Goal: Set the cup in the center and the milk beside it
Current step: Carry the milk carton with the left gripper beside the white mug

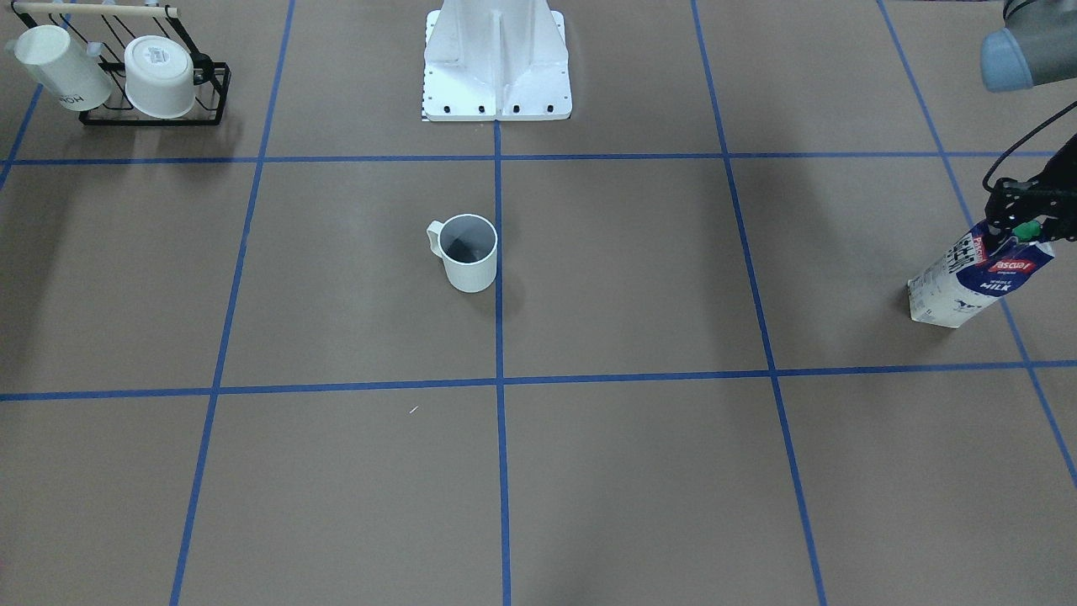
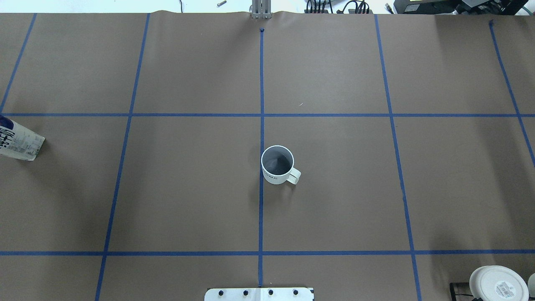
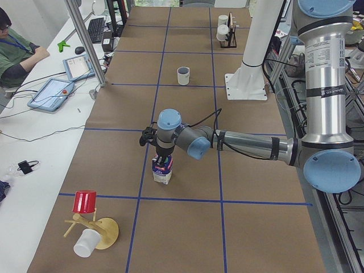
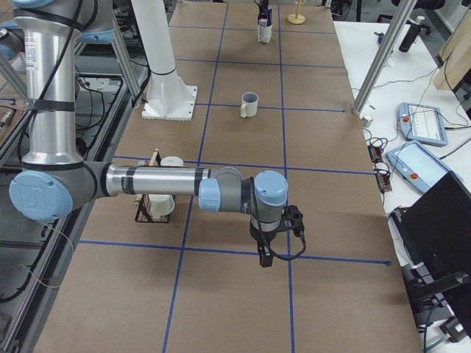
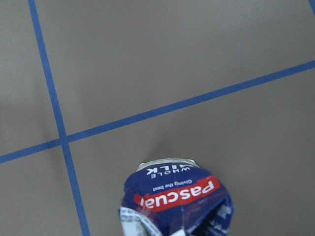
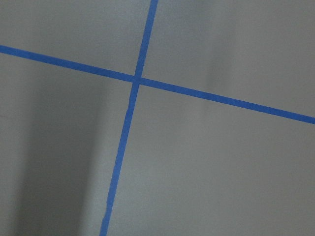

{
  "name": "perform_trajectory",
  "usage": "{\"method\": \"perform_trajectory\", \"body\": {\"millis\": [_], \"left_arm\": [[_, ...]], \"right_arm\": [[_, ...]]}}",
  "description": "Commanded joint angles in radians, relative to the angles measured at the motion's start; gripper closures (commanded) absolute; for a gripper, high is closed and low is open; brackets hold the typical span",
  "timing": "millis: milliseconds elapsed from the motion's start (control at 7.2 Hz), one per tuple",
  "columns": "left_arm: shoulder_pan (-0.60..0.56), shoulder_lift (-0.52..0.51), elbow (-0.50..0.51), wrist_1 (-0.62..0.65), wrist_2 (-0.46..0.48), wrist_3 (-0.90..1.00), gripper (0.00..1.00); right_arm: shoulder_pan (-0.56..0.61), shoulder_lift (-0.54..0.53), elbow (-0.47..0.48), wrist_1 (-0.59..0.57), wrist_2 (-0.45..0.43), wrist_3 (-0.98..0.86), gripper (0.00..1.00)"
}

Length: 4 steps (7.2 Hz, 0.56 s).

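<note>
The cup [image 1: 469, 257], a smooth white mug with a dark inside, stands upright at the centre [image 2: 261, 200] of the table, touching the blue tape line; its handle points toward the robot's right [image 2: 294, 175]. The milk [image 1: 976, 282], a navy and white carton with a green cap, is far off on the robot's left side [image 2: 19, 142]. My left gripper [image 1: 1020, 223] is shut on the carton's top. The left wrist view looks down on the carton [image 5: 177, 201]. My right gripper [image 4: 263, 257] hangs above bare table on the right side; I cannot tell whether it is open.
A black wire rack [image 1: 210, 101] with two other white cups stands at the robot's right near corner. The white robot base [image 1: 496, 76] is at the near edge. A wooden stand with a red cup [image 3: 85, 202] is at the far left end.
</note>
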Motion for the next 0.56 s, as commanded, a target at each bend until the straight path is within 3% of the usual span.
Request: {"method": "perform_trajectory", "body": {"millis": [0, 417], "left_arm": [[-0.007, -0.001, -0.053, 0.009, -0.008, -0.008, 1.0], [0.01, -0.056, -0.202, 0.103, -0.008, -0.214, 1.0]], "right_arm": [[0.0, 0.0, 0.0, 0.0, 0.0, 0.0, 0.0], [0.0, -0.002, 0.0, 0.0, 0.0, 0.0, 0.0]]}}
